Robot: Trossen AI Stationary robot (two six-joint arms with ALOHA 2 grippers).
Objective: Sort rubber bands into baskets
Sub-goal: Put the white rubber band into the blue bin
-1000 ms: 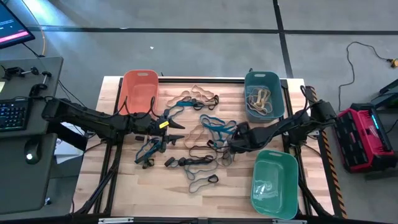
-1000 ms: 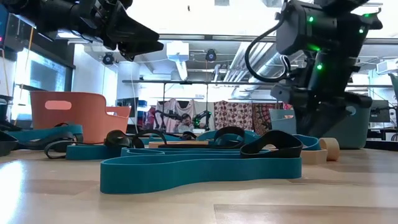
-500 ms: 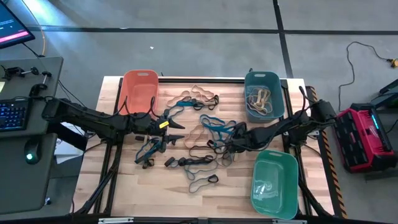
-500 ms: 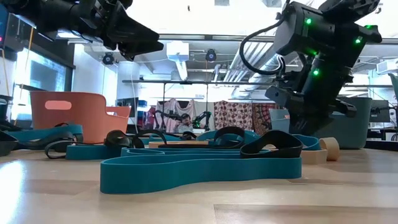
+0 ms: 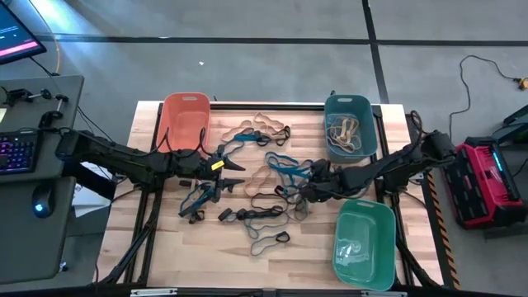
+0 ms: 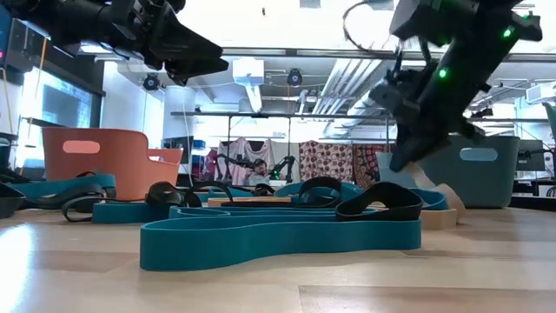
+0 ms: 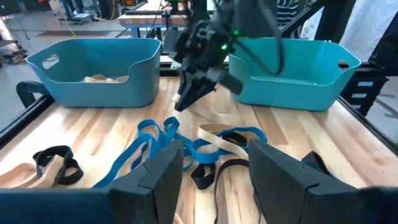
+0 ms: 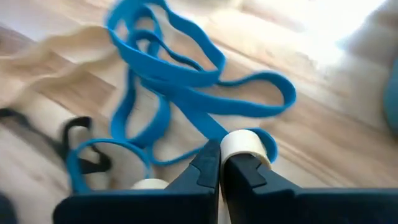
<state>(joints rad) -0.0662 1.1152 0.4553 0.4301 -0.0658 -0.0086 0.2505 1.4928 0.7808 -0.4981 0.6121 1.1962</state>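
Right hand [image 8: 219, 163] was pinched shut on a tan band [image 8: 244, 144] over the blue band [image 8: 186, 81] pile at mid-tabletop [image 5: 165, 247]. Judged best move: lift slowly so the blue loops drop free, then carry to the far teal basket [image 5: 350, 103] holding tan ones. Left hand [image 7: 214, 168] waited with fingers apart, left of the pile.

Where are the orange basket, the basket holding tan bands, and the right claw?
orange basket [image 5: 185, 124], high view, bare inner floor.
dark teal basket [image 5: 350, 102], high view, far rim.
right gripper [image 5: 304, 190], high view, shut fingertips over the band pile.
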